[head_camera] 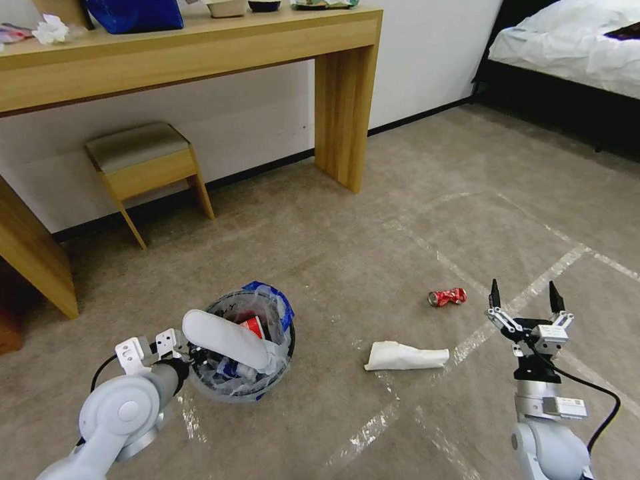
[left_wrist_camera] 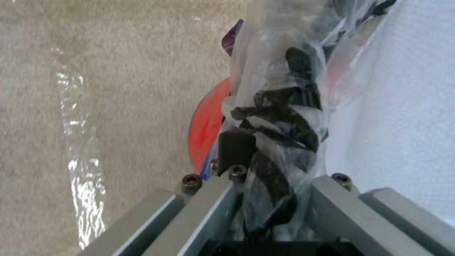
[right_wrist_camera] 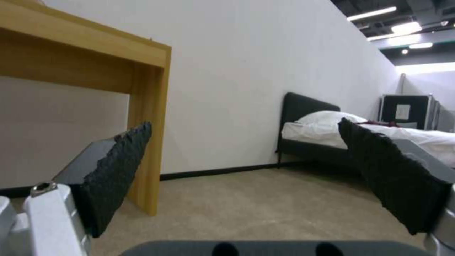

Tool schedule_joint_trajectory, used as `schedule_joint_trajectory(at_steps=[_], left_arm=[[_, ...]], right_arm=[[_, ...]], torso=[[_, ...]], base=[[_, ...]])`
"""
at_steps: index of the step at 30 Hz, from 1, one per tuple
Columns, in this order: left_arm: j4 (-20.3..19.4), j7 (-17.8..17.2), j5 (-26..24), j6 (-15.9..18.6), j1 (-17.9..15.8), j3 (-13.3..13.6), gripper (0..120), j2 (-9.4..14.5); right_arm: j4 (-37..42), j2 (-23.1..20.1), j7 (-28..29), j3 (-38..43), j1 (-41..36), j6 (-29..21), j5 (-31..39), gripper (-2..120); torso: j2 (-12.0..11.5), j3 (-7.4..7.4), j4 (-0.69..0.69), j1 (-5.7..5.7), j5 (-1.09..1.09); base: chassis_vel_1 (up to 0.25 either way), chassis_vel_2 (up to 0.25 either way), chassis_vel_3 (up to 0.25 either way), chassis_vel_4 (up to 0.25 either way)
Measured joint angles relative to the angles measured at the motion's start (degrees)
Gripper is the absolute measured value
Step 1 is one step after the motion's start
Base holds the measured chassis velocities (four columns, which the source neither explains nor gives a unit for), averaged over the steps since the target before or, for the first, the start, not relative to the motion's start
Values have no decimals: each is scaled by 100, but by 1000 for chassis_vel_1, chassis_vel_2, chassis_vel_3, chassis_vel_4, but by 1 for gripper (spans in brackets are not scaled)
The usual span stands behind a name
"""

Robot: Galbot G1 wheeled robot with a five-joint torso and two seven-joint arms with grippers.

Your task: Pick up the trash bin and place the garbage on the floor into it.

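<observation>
While the trash bin (head_camera: pixel 248 347) sits low and left of centre in the head view, the scene reads as follows.

Trash bin: a small round see-through pail lined with a clear bag bearing black print and blue handles, resting on the floor (head_camera: pixel 373 253); a flat white slipper (head_camera: pixel 227 340) pokes out across its top, with red and white-blue litter beneath it.

Left gripper (left_wrist_camera: pixel 265 156): at the lower left of the head view, reaching to the bin's near-left rim; in the left wrist view its fingers (left_wrist_camera: pixel 235 146) are clenched on the bin's liner, red showing on one side and crumpled printed bag between them.

Right gripper (head_camera: pixel 524 298): at the lower right of the head view, above the carpet, pointing away toward the bed (head_camera: pixel 573 47); its fingers are spread wide and grasp nothing.

Red drink can (head_camera: pixel 447 297): crushed, lying on the carpet just left of the right gripper, right of centre.

White wrapper (head_camera: pixel 405 356): a flat crumpled piece on a pale tape line, between the bin and the right gripper, below the can.

Counter (head_camera: pixel 187 47): wooden, along the wall at the upper left, with a stool (head_camera: pixel 143 160) under it.
</observation>
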Motion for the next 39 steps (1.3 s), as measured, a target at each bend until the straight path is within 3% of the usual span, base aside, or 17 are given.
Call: schedule_joint_trajectory(at_steps=[23,30,32,34,35,36,37,38,39], left_arm=[[24,7,14,10,-14,-22,0,-10],[-3,13,15,10,34,-42,0,-7],[-5,15,15,10,34,-42,0,-6],[-28,20,11,10,33,-37,0,6],[-28,20,11,10,33,-37,0,6],[-37,22,4,11,33,-37,0,12],[-44,26,-4,14,33,-36,0,27],[-44,26,-4,14,33,-36,0,27],[-51,27,-5,16,33,-37,0,30]], right_arm=[[-135,-74,-30,-109,146,30,2,100],[-302,-381,-413,-125,198,142,151,100],[-377,-598,-532,-153,234,142,224,100],[-610,-1520,-1021,-292,322,64,422,100],[-610,-1520,-1021,-292,322,64,422,100],[-726,-1849,-1241,-371,370,71,540,100],[-990,-2462,-1761,-593,489,83,808,100],[-990,-2462,-1761,-593,489,83,808,100],[-1178,-2823,-2100,-759,610,84,962,100]], torso=[[-1,0,-1,-1,0],[-1,0,-1,0,1],[-1,0,-1,-1,2],[0,-1,-1,-1,2],[0,-1,-1,-1,2],[0,-1,0,0,-1],[1,-2,-3,-1,0],[1,-2,-3,-1,0],[0,-1,-2,-1,3]], base=[[-100,94,96,-99],[-72,57,68,-66],[0,0,0,0],[0,0,0,0],[0,0,0,0],[0,0,0,0],[0,0,0,0],[0,0,0,0],[0,0,0,0]])
